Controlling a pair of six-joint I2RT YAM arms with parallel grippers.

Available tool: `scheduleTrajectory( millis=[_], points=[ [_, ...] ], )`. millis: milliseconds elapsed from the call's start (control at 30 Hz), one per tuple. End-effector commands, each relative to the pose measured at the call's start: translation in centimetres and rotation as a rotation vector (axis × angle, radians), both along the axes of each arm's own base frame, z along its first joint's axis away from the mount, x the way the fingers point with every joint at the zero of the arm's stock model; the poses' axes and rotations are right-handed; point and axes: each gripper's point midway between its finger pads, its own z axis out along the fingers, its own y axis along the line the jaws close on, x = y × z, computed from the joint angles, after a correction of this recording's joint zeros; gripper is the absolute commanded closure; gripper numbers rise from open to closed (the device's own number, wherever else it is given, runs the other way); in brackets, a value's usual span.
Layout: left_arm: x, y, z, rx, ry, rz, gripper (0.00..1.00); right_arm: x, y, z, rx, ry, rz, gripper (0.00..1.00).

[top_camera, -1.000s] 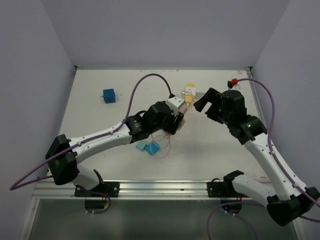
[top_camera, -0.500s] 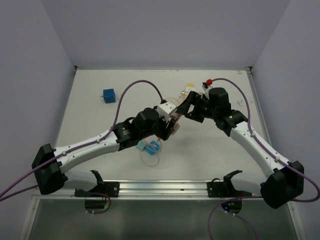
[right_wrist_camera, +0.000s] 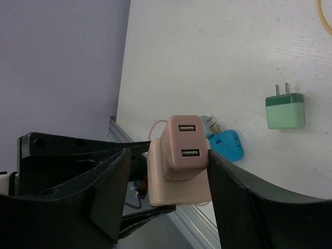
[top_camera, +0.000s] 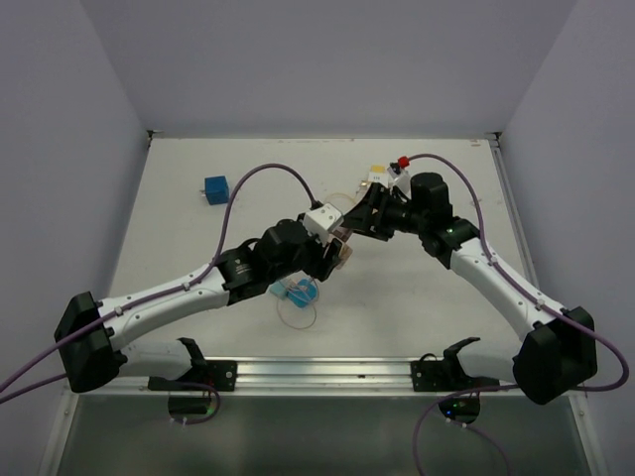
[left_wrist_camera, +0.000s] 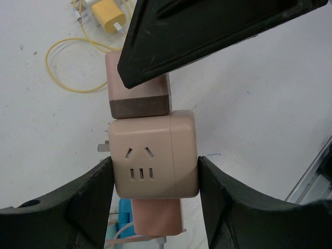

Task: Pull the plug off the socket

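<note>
Two smooth pink blocks, left fingers (left_wrist_camera: 78, 202) clamping socket (left_wrist_camera: 153, 155), right fingers (right_wrist_camera: 244, 197) parted around plug (right_wrist_camera: 184, 140) (boxy)

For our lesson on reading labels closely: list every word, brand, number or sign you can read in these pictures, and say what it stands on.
No text can be read anywhere.
On the pink socket cube: only slot holes, no lettering.
On the pink USB charger: only two ports, no lettering.
On the green plug and yellow charger: the faces in view are blank.
</note>
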Motion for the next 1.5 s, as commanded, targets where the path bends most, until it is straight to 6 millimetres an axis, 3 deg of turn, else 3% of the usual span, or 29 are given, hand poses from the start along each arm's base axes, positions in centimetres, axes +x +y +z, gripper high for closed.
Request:
scheduleTrajectory(
  millis=[0,333,533,567,667,767,1000,1267,1467],
  points=[
    [0.9,-0.7,4.2,-0.150,-0.091,0.030,1.00,-0.2,1.0,0.8,0.054,-0.016,0.047,0.39],
    [0.9,-0.6,5.1,-0.205,-0.122,0.038,1.00,-0.4,1.6,-0.2,0.056,0.006,0.071,0.42],
    [0.4,-1.0,4.2,-0.208,-0.087,0.016,1.00,0.0,1.5,-0.2,0.054,-0.005,0.054,0.71],
    [0.3,-0.9,4.0,-0.208,-0.076,0.018,1.00,0.1,1.4,-0.1,0.051,-0.009,0.049,0.79],
    [-0.2,-0.7,2.8,-0.195,-0.032,0.020,1.00,0.4,1.2,0.2,0.034,-0.031,0.036,0.92],
    [-1.3,-0.3,0.6,-0.160,0.042,0.012,1.00,0.9,1.0,0.5,0.007,-0.050,0.019,0.99],
    [-4.5,1.0,-5.3,-0.070,0.242,-0.018,1.00,2.8,0.2,1.5,-0.058,-0.124,-0.035,1.00],
    [-6.1,2.9,-8.0,0.012,0.316,-0.004,1.00,4.9,-1.5,3.0,-0.083,-0.174,-0.111,1.00],
    [-7.0,3.1,-9.2,0.032,0.357,-0.023,1.00,6.3,-2.9,4.6,-0.082,-0.215,-0.175,1.00]
  ],
)
